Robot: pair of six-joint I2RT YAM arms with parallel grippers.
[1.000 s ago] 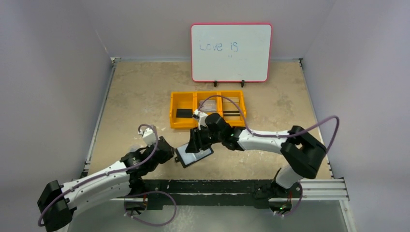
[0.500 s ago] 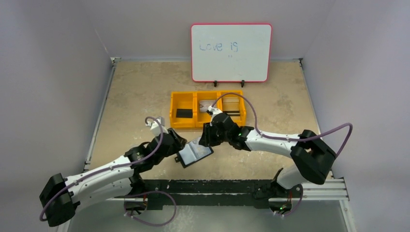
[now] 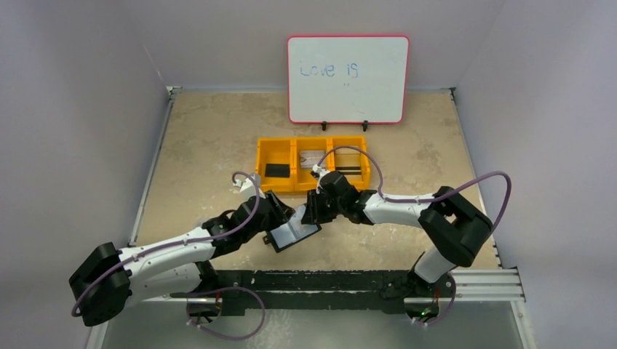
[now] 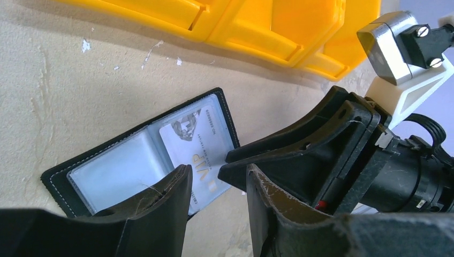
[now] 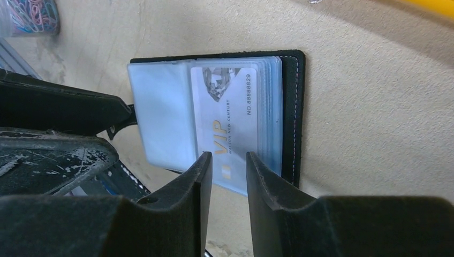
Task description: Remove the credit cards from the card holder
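Two claws meet over the open card holder (image 3: 294, 235), which lies flat on the surface (image 3: 204, 145) near the yellow tray (image 3: 273, 187); the left claw (image 3: 285, 218) and right claw (image 3: 311, 211) flank it. Left wrist view: the left claw's fingers stand apart above the holder's near edge, and a VIP card (image 4: 195, 147) sits in the right-hand pocket. Right wrist view: the right claw's fingers stand narrowly apart, with the card's lower edge showing between them.

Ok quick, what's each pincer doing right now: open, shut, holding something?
Left pincer: slightly open, empty, at the card holder.
Right pincer: slightly open, tips over the VIP card, gripping nothing.
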